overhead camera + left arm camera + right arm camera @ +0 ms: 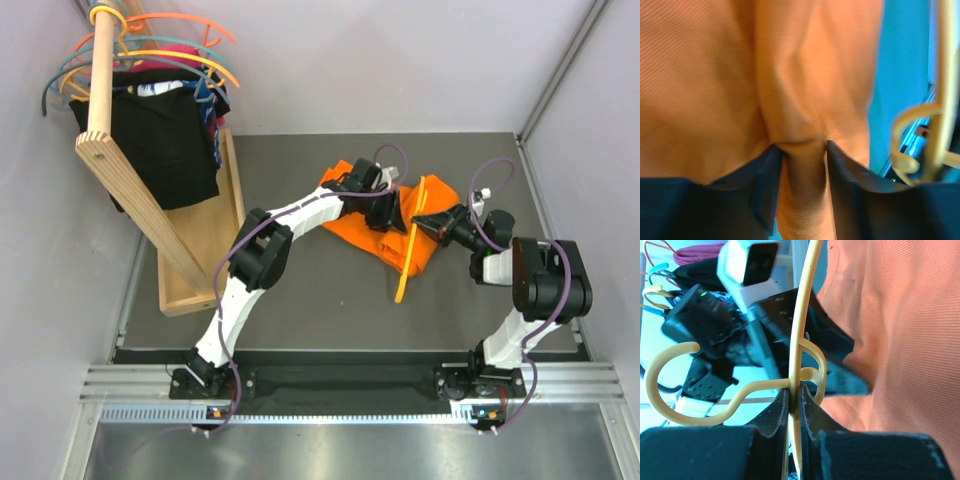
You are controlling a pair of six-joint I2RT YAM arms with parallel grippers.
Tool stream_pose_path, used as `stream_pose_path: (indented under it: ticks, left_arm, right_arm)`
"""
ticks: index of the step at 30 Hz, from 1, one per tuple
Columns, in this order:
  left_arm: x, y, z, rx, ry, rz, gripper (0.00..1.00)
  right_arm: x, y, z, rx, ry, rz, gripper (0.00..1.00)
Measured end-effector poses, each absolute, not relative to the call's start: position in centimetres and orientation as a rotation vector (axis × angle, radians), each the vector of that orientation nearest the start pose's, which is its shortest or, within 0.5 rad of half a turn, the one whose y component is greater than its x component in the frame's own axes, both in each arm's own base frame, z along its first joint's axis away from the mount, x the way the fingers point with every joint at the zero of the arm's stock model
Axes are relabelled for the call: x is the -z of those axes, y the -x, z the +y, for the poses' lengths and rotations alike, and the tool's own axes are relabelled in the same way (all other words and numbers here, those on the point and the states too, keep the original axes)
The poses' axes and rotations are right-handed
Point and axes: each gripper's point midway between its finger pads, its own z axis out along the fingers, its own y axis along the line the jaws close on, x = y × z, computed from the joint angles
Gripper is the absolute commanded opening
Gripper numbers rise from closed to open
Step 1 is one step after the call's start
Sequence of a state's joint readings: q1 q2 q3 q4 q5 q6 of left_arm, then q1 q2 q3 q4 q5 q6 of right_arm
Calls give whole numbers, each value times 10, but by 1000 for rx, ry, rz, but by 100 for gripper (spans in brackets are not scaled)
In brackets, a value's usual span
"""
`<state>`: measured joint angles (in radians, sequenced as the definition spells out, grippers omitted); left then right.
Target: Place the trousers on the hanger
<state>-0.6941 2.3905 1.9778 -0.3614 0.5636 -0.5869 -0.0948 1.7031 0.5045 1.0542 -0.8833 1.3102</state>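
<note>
Right gripper [794,405] was clamped tight on the amber hanger [801,315], standing it on edge beside the orange trousers [425,255] heaped on the table [300,290], while the left gripper [802,150] pinched a fold of cloth, seemingly to feed it through.

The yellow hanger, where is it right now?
In the top view the hanger is right of the middle of the table, pinched in the fingers of the right gripper and crossing the right part of the trousers.
</note>
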Motion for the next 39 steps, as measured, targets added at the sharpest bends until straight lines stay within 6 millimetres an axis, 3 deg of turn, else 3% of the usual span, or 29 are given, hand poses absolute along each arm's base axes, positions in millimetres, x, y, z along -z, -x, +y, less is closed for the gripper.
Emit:
stream_pose_path:
  ticks: [1,5,6,11,20,25,31,39]
  left_arm:
    - [-74,-379,-462,1231,-444,2539,36]
    - [-67,-380,-460,1247,-425,2561,2]
    - [-68,-380,-460,1253,-422,2562,0]
    - [-68,-382,-459,1255,-423,2554,0]
    - [-65,-391,-439,1282,-347,2559,0]
    - [-80,-395,-428,1289,-320,2536,0]
    - [-97,-399,-424,1301,-320,2500,0]
    - [-85,-395,-414,1293,-304,2513,0]
  right_arm:
    - [-136,-364,127,-1601,-603,1864,0]
    - [-136,-364,128,-1604,-600,1865,0]
    - [-137,-364,128,-1604,-599,1865,0]
    - [-144,-374,127,-1608,-571,1841,0]
    - [-146,-394,119,-1618,-626,1793,0]
    - [-142,-385,107,-1574,-664,1778,0]
    - [-156,-380,103,-1528,-609,1752,0]
    - [-150,-386,98,-1524,-666,1746,0]
